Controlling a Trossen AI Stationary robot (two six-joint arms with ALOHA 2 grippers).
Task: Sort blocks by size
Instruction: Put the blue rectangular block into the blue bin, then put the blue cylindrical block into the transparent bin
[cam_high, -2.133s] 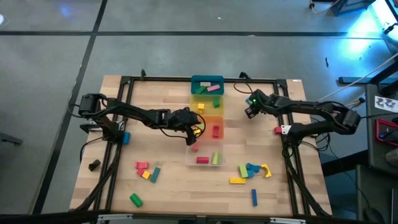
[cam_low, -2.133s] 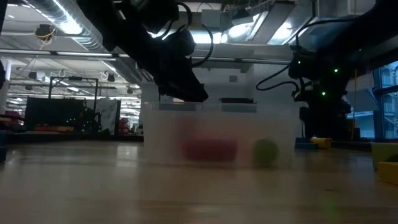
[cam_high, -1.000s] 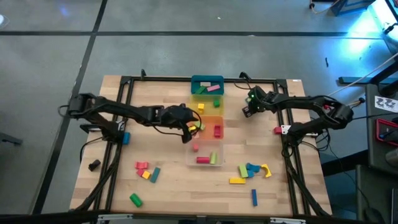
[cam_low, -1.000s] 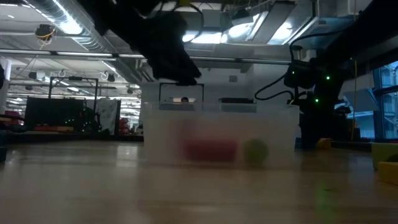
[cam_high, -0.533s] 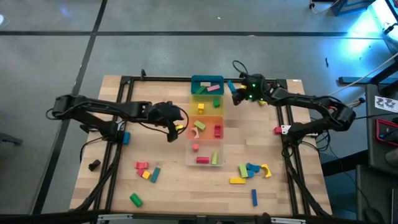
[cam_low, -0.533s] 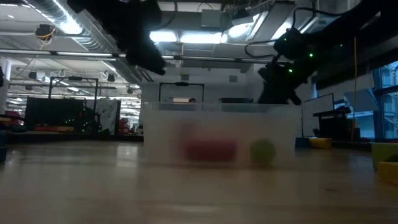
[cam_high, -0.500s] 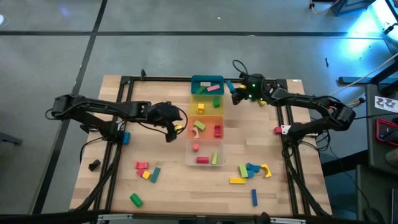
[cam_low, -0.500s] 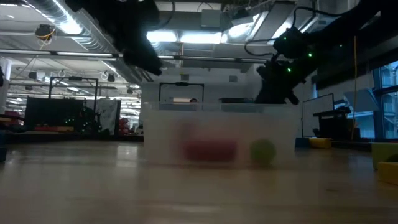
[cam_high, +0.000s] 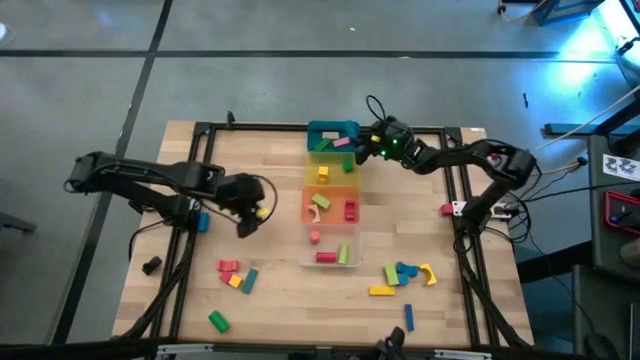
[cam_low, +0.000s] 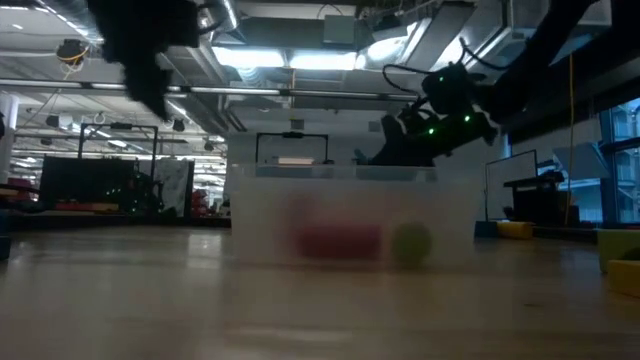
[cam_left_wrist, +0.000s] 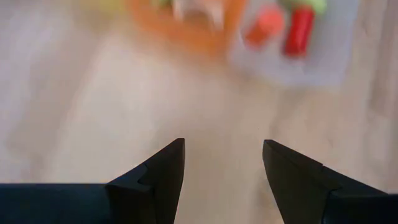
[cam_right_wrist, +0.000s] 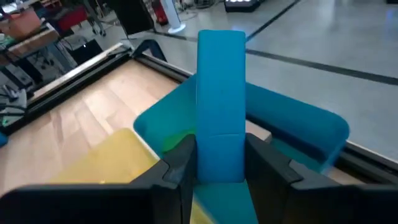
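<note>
- R gripper (cam_right_wrist: 221, 163): jaws pinching a blue bar block (cam_right_wrist: 221, 106), upright, over the teal bin (cam_right_wrist: 298, 121) at the surface's far side.
- L gripper (cam_left_wrist: 222, 163): jaws spread, empty, above bare surface (cam_high: 270, 260) left of orange bin (cam_high: 309, 196).

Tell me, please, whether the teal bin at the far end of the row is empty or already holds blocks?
Holds blocks: the teal bin has a green block and a pink block inside.

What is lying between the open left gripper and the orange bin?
Nothing: in the high view only bare table lies between the left gripper and the orange bin.
</note>
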